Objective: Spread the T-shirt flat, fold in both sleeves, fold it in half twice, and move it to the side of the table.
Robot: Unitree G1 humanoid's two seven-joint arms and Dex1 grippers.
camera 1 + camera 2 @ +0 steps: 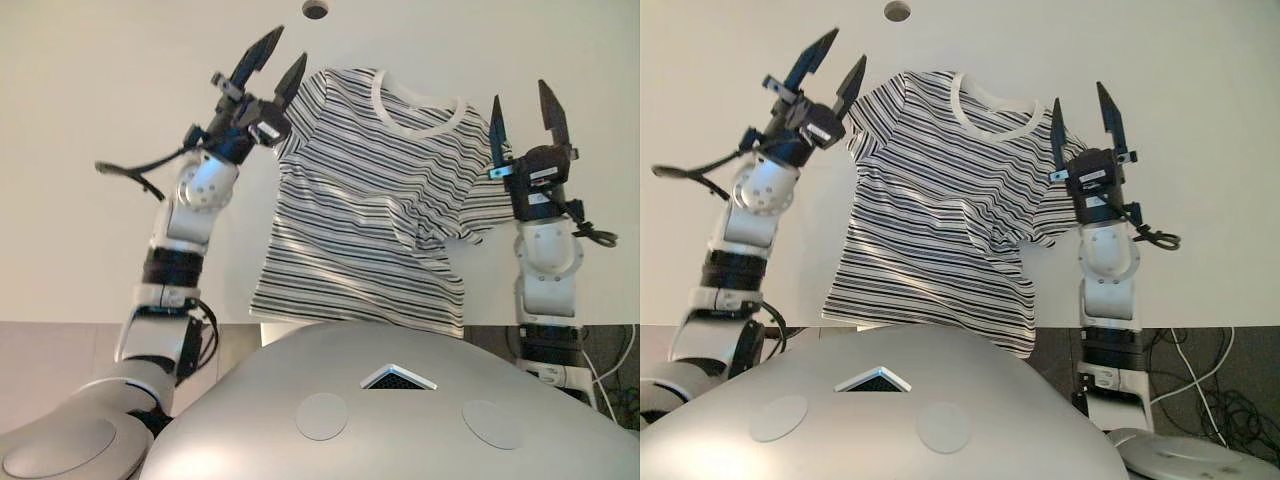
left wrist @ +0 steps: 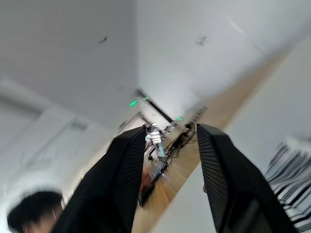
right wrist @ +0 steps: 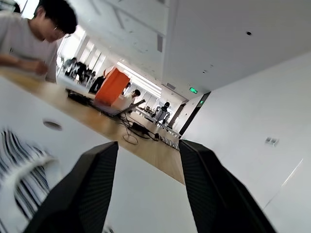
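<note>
Your T-shirt lies face up on the white table, collar away from you and hem nearest you. It is mostly spread out, which suits the first step. Your left gripper hangs just beside the shirt's left shoulder, and your right gripper hangs just beside its right shoulder. Both have their fingers parted partway and hold nothing, so the cloth rests on its own.

That placement makes sense to me: each hand sits by the sleeve it would have to fold in. The right sleeve sticks out plainly below the right gripper. The left sleeve is harder to make out next to the left gripper.

One thing to watch: a bunched crease runs in from the right sleeve toward the middle of the shirt. I would judge the flattening not quite done.
</note>
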